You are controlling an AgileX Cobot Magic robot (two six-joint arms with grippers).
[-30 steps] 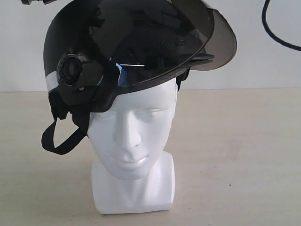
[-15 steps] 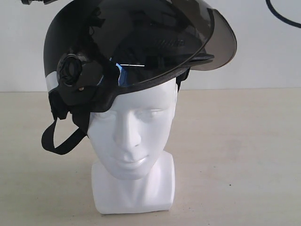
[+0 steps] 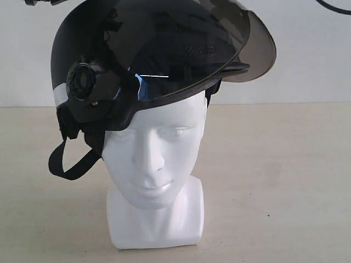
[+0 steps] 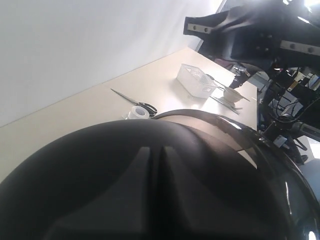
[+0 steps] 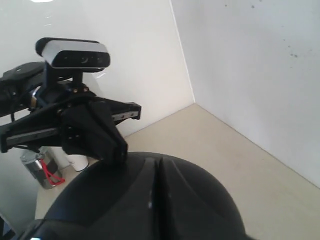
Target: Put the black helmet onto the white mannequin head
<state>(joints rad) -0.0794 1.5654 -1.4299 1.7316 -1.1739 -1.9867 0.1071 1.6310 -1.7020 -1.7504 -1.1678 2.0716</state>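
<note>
The black helmet (image 3: 137,49) sits on top of the white mannequin head (image 3: 156,159), tilted back, with its smoky visor (image 3: 258,49) raised and its chin strap (image 3: 68,161) hanging loose at the left. The head stands upright on its squared base (image 3: 156,222). In the left wrist view my left gripper (image 4: 157,149) is shut with nothing in it, just over the helmet's crown (image 4: 75,175). In the right wrist view my right gripper (image 5: 160,159) is likewise shut and empty above the dark shell (image 5: 210,200). Whether either touches the helmet cannot be told.
On the beige table behind lie scissors (image 4: 142,105), a tape roll (image 4: 137,113) and a clear plastic box (image 4: 196,80). A can (image 5: 39,167) and a white cup (image 5: 77,161) stand near the left arm (image 5: 80,125). White walls close off the back.
The black cable at the upper right of the exterior view has risen almost out of frame. The helmet and the head have not moved.
</note>
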